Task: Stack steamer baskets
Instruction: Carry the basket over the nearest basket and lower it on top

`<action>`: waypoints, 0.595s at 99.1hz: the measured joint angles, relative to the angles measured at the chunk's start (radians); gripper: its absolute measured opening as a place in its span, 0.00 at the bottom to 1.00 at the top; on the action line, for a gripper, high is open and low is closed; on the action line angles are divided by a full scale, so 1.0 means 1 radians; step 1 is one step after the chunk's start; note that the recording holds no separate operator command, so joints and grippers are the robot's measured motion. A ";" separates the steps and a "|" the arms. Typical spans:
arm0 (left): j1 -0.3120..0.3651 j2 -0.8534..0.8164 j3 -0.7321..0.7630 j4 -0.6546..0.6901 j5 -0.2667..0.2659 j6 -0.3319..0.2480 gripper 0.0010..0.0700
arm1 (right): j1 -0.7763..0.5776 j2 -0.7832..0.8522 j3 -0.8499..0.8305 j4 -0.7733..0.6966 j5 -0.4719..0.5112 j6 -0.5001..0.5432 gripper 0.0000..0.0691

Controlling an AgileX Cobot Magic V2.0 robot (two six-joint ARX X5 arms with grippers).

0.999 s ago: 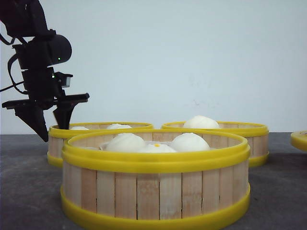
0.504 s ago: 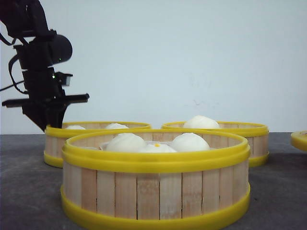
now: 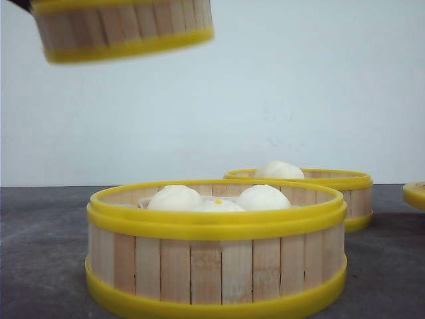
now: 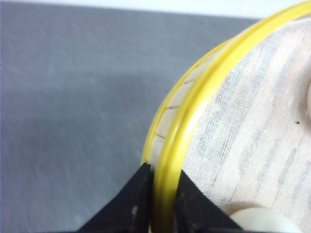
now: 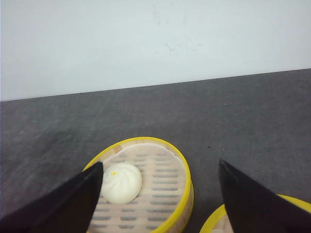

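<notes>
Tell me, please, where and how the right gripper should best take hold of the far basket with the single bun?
Grip the rim wall of the far basket from above, one finger inside and one outside. It sits upright and open-topped, and the single bun leaves that side free for the open right gripper.

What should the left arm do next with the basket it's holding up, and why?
Probably carry the lifted basket right, over the near basket, then lower it. The left hand grips its rim, it hangs high and left, and the near basket's top is open.

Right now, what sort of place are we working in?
Probably a staged test bench, not a real kitchen: a bare dark grey tabletop, a plain white wall, and steamer baskets holding white buns.
</notes>
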 joint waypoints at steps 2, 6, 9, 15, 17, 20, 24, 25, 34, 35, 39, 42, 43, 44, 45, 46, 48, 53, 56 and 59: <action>-0.001 -0.015 -0.002 -0.018 0.011 0.000 0.03 | 0.003 0.000 0.000 0.000 0.000 0.000 0.68; -0.008 -0.045 -0.003 -0.051 0.027 0.000 0.03 | 0.012 0.000 0.000 0.000 0.000 0.000 0.68; -0.016 -0.068 -0.003 -0.071 0.034 0.002 0.03 | 0.019 0.000 0.000 0.000 0.000 0.000 0.68; -0.038 -0.114 -0.003 -0.103 0.036 0.006 0.03 | 0.032 0.000 0.000 0.000 0.000 0.000 0.68; -0.045 -0.129 -0.003 -0.115 0.037 0.009 0.03 | 0.037 0.000 0.000 0.000 0.000 0.000 0.68; -0.056 -0.150 -0.005 -0.133 0.041 0.015 0.03 | 0.043 0.000 0.000 0.000 0.000 0.000 0.68; -0.069 -0.178 -0.019 -0.142 0.045 0.023 0.03 | 0.051 0.000 0.000 0.000 0.000 0.000 0.68; -0.072 -0.186 -0.025 -0.142 0.047 0.023 0.03 | 0.054 0.000 0.000 0.000 0.000 0.000 0.68; -0.099 -0.251 -0.113 -0.119 0.050 0.025 0.03 | 0.068 0.000 0.000 -0.002 0.000 0.000 0.68; -0.104 -0.261 -0.133 -0.114 0.050 0.025 0.03 | 0.070 0.000 0.000 -0.003 0.000 0.000 0.68; -0.117 -0.285 -0.190 -0.094 0.050 0.022 0.03 | 0.072 0.000 0.000 -0.009 -0.001 0.000 0.68; -0.129 -0.299 -0.236 -0.073 0.049 0.019 0.03 | 0.076 0.000 0.000 -0.015 -0.001 0.000 0.68; -0.133 -0.304 -0.252 -0.066 0.049 0.018 0.03 | 0.077 0.000 0.000 -0.017 0.000 0.000 0.68; -0.137 -0.308 -0.267 -0.058 0.048 0.016 0.03 | 0.077 0.000 0.000 -0.019 0.000 0.000 0.68; -0.142 -0.312 -0.283 -0.051 0.048 0.014 0.03 | 0.077 0.000 0.000 -0.020 -0.001 0.000 0.68; -0.146 -0.315 -0.298 -0.046 0.047 0.013 0.03 | 0.077 0.000 0.000 -0.021 -0.001 0.000 0.68; -0.156 -0.320 -0.327 -0.034 0.047 0.008 0.03 | 0.079 0.000 0.000 -0.023 -0.001 0.000 0.68; -0.183 -0.324 -0.390 -0.010 0.045 -0.003 0.03 | 0.083 0.000 0.000 -0.023 -0.001 0.000 0.68; -0.200 -0.322 -0.419 -0.001 0.043 -0.008 0.03 | 0.083 0.000 0.000 -0.023 -0.001 0.000 0.68; -0.218 -0.316 -0.441 0.006 0.043 -0.013 0.03 | 0.083 0.000 0.000 -0.023 -0.001 0.000 0.68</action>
